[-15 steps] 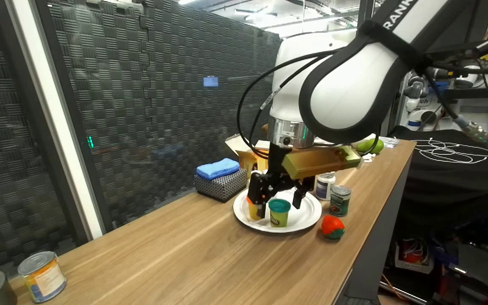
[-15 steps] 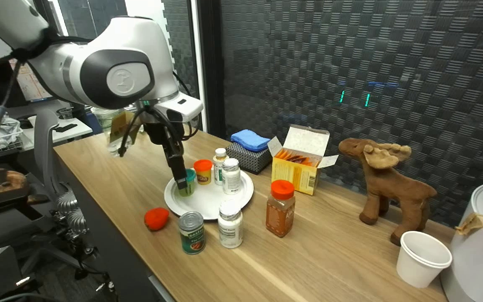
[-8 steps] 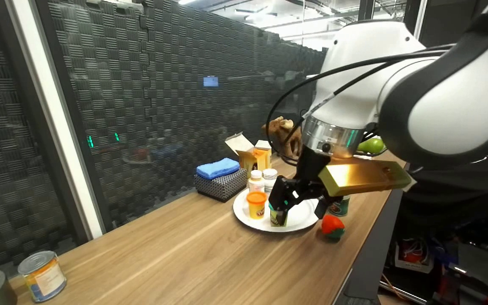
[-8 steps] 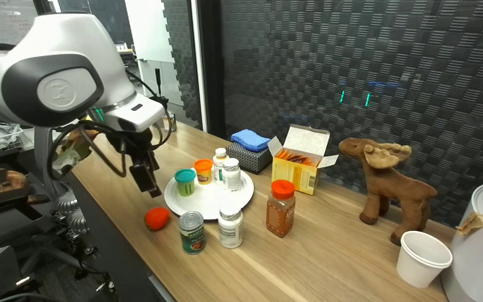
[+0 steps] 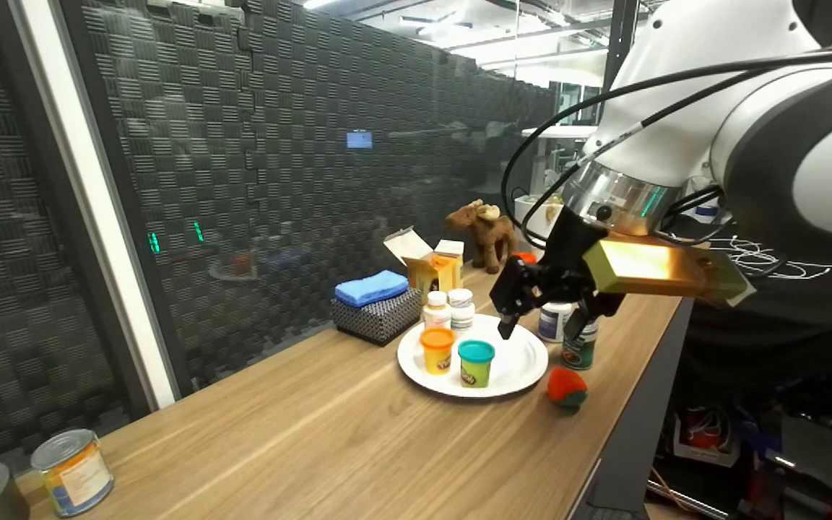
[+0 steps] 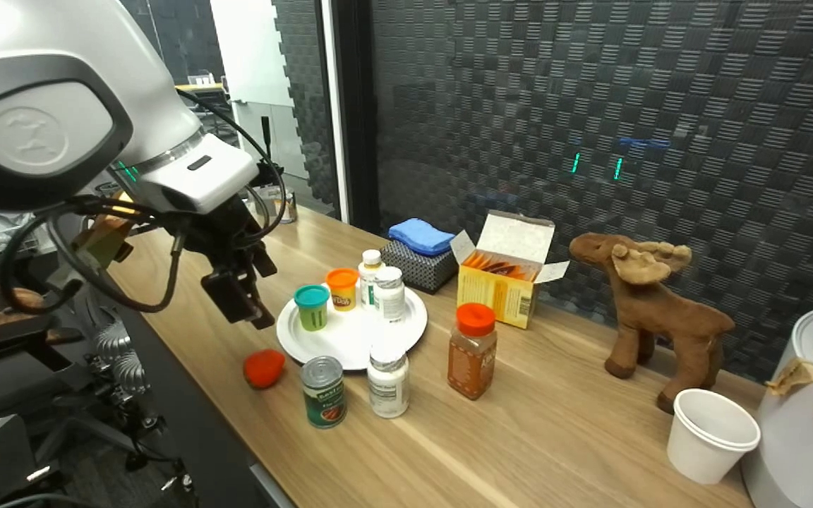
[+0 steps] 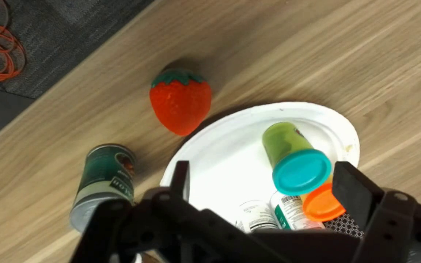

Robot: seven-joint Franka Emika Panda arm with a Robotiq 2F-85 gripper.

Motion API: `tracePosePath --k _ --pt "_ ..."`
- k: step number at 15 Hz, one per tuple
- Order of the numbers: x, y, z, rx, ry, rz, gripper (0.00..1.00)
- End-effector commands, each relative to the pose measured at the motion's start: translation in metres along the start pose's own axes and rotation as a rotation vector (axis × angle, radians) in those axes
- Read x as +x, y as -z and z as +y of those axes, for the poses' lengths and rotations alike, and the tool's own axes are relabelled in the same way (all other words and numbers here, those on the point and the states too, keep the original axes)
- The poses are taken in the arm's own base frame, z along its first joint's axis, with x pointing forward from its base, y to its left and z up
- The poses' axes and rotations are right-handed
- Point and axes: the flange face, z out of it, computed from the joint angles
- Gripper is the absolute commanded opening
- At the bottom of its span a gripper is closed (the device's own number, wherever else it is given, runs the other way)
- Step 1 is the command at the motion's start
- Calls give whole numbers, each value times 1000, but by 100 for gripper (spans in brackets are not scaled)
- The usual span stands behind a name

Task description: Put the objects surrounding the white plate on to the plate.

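Fingers wide apart, the claw [image 7: 263, 179] hangs above the desk [image 5: 300, 433] near the rim of the white plate [image 7: 228, 160]. Bare white spans the plate's middle; a strip of desk parts its rim from the long edge, with a leafy-topped red strawberry [image 7: 180, 106] and a dark green, silver-topped can [image 6: 323, 395] on that strip. Upright on the plate are a teal-lidded green tub [image 5: 475, 367], an orange-lidded yellow tub [image 5: 438, 354] and two white bottles [image 6: 389, 295]. A third white bottle [image 6: 387, 388] and a red-capped jar [image 6: 472, 358] with reddish-brown contents stand on the desk near the plate.
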Motion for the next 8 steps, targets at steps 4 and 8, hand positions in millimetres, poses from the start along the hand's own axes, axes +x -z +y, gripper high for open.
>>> tracePosePath --k 4,8 --pt "5 -11 29 -117 -57 -65 100" --pt "1 -22 38 -166 -57 -147 100"
